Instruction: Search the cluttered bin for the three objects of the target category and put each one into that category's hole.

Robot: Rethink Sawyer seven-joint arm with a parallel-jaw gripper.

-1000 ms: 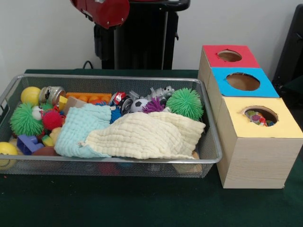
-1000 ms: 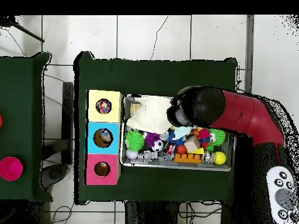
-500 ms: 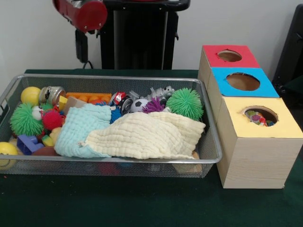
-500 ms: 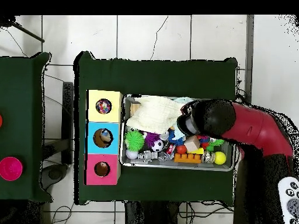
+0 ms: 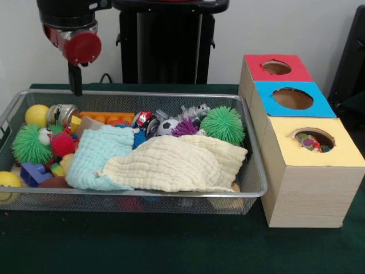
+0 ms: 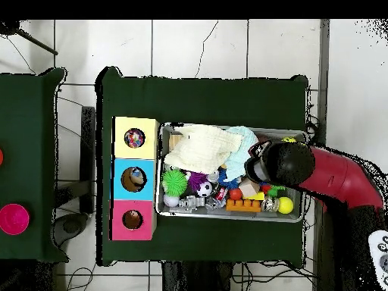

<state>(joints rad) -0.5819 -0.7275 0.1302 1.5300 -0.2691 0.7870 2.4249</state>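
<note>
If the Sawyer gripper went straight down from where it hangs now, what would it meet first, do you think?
Probably the light blue cloth's edge or the red spiky ball beside it, midway between the front and back of the wire mesh bin. The gripper hangs pointing down over that part, though depth is unclear.

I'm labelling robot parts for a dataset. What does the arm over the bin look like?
The arm has a glossy red shell on its long link, running into a rounded black housing. In the front view that end shows a black body with a round red cap, and a thin dark gripper hangs below it. No cables or markings are legible.
</note>
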